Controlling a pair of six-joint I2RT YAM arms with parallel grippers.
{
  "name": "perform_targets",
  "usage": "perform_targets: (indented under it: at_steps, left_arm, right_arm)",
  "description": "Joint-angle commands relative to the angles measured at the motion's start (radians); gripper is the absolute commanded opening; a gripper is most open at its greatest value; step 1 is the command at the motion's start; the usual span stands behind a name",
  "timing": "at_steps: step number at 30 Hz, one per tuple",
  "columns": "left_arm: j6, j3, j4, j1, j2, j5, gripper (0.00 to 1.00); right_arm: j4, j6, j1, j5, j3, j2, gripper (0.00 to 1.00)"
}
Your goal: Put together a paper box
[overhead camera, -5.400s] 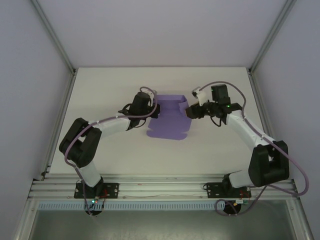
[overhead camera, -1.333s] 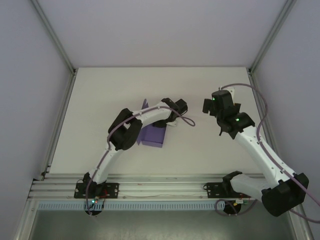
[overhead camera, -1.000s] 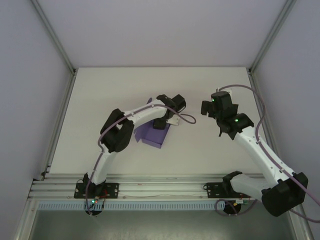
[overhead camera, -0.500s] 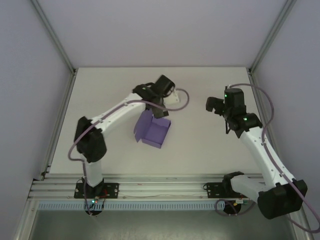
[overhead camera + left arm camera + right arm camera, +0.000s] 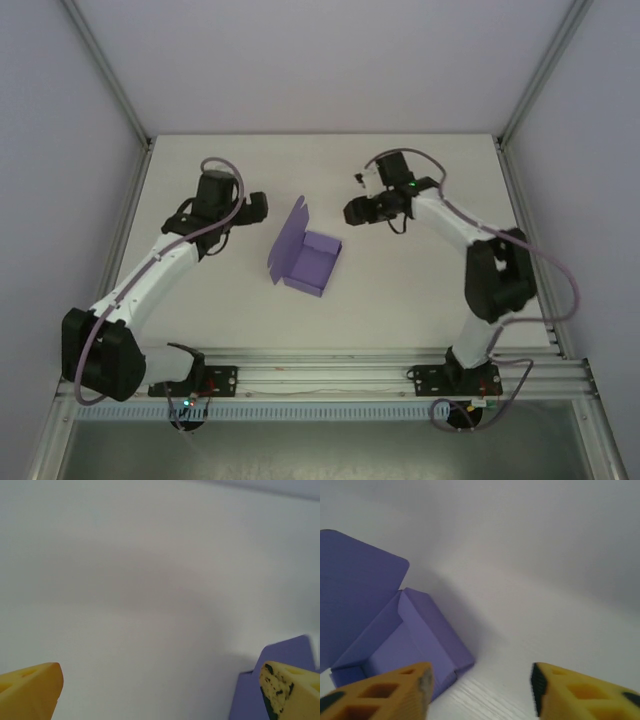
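The box point(image 5: 312, 262) sits on the table point(image 5: 400, 310) at centre frame in the top view. It is an open purple tray with its flap point(image 5: 290, 232) standing up along the upper-left edge. A little higher in the frame, the left gripper point(image 5: 257, 208) hangs to its left and the right gripper point(image 5: 353, 212) to its right, both apart from it. In each wrist view the yellow fingers point(image 5: 380, 695) are spread with bare table between them. Both jaws are released, grasping nothing.
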Motion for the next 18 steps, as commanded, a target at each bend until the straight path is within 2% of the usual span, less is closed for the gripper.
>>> perform_targets:
  at_steps: [1,5,11,18]
  left_arm:
    - [-0.172,-0.036,-0.013,0.037,0.024,0.027,1.00]
    - [-0.187,-0.114,0.065,0.080,0.086,0.181,1.00]
    - [-0.149,-0.116,0.093,0.081,0.127,0.240,1.00]
    - [-0.139,-0.116,0.095,0.081,0.144,0.244,1.00]
  right_arm:
    - [-0.125,-0.126,0.042,-0.076,0.097,0.095,0.51]
    - [-0.185,-0.185,0.070,-0.074,0.185,0.207,0.51]
    - [-0.224,-0.234,0.087,-0.136,0.246,0.270,0.51]
    - [-0.257,-0.246,0.110,-0.126,0.276,0.321,0.46]
